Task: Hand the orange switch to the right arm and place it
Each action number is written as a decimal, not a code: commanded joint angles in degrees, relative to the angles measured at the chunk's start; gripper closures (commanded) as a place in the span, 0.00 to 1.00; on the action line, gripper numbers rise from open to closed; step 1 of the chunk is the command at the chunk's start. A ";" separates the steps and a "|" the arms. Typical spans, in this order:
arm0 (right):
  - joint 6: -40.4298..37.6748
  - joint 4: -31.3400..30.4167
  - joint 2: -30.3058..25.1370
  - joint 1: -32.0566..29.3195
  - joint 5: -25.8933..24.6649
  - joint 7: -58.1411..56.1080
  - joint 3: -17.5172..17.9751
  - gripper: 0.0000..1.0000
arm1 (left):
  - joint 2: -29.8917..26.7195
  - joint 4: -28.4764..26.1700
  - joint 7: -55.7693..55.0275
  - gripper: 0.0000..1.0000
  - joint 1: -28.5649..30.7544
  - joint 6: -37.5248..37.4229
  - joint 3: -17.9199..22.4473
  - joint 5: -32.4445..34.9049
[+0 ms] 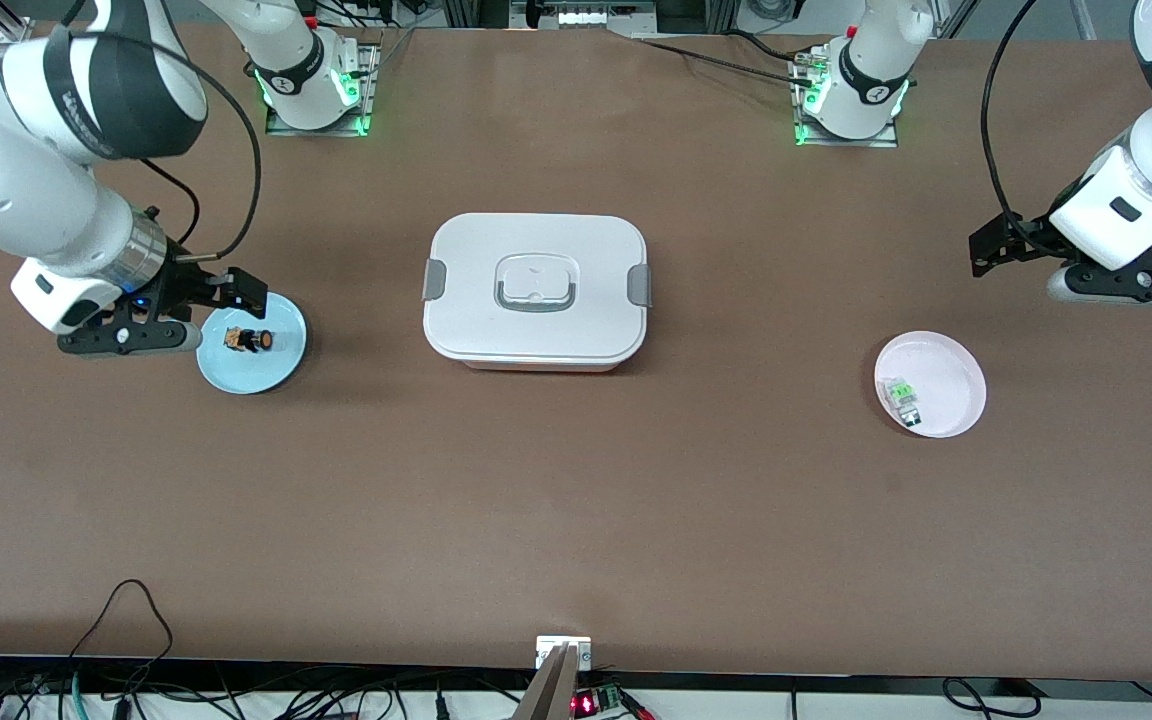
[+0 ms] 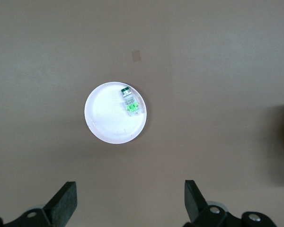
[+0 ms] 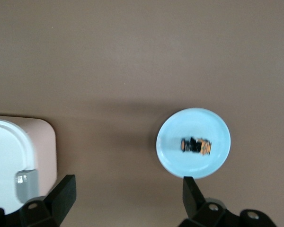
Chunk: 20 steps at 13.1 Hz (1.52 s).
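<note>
Orange-and-black, the orange switch (image 1: 250, 339) lies on a pale blue plate (image 1: 281, 360) toward the right arm's end of the brown desk (image 1: 576, 520). The right hand (image 1: 196, 300) hangs high above that plate's edge, fingers spread, holding nothing. A white lidded box (image 1: 536, 290) sits mid-desk. The left hand (image 1: 1086, 262) hovers empty and open over bare desk, near a pink plate (image 1: 951, 385) carrying a clear-and-green component (image 1: 903, 397).
</note>
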 commanded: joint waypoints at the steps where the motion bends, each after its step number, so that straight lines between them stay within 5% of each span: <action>1: -6.85 5.65 -0.07 0.52 -1.75 3.73 -0.66 0.00 | 0.55 2.09 1.37 0.00 0.39 -1.73 -0.06 -0.70; 6: -12.40 12.51 0.02 0.08 -5.88 -1.42 -5.31 0.00 | 0.02 2.09 1.10 0.00 0.39 -1.99 0.02 -1.31; 11: -12.49 12.69 -1.48 -2.03 -5.88 -11.38 -11.72 0.00 | 0.11 2.09 0.75 0.00 1.09 -2.69 0.02 -1.31; 14: -16.35 12.69 -2.43 -2.38 -5.09 -11.12 -11.82 0.00 | 0.02 2.09 1.37 0.00 1.36 -3.14 -0.06 -1.31; 18: -15.05 8.14 -6.91 -2.38 -3.61 -10.59 -11.73 0.00 | 0.11 2.09 0.84 0.00 1.36 -3.75 0.02 -1.31; 20: -8.23 1.13 -10.95 -2.47 -0.88 -10.77 -12.17 0.00 | 0.02 2.09 0.75 0.00 1.36 -4.02 0.02 -1.40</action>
